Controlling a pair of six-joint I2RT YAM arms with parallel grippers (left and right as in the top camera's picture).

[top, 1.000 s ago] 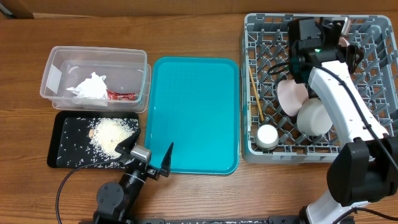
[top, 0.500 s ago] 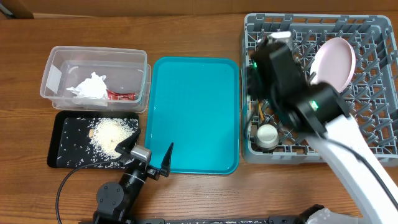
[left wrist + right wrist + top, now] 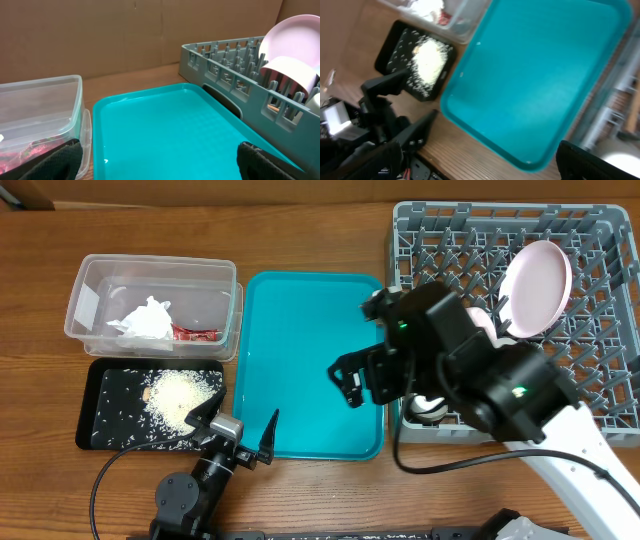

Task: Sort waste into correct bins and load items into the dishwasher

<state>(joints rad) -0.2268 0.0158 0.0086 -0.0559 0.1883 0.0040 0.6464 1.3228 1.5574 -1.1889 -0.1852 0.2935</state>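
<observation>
The crumpled napkin (image 3: 146, 319) and red wrapper (image 3: 196, 334) lie in the clear tub (image 3: 90, 275). The rice (image 3: 182, 396) lies on the black tray (image 3: 105, 415). The pink plate (image 3: 535, 275) stands upright in the grey rack (image 3: 600, 230). My right arm hides most of the pink bowl (image 3: 483, 323) and white cup (image 3: 432, 406). The chopsticks are hidden. My right gripper (image 3: 362, 383) is open and empty above the teal tray's right edge. My left gripper (image 3: 238, 430) is open and empty at the tray's front left corner.
The teal tray (image 3: 300, 350) lies between the bins and the rack. It fills the left wrist view (image 3: 165, 130), with the tub (image 3: 40, 110) to the left and the rack (image 3: 225, 65) to the right. The right wrist view shows the tray (image 3: 535, 75) and rice (image 3: 430, 57).
The pink plate now stands free at the rack's back right. My right arm has swung from the back of the rack forward and left, out over the teal tray. The left arm is still.
</observation>
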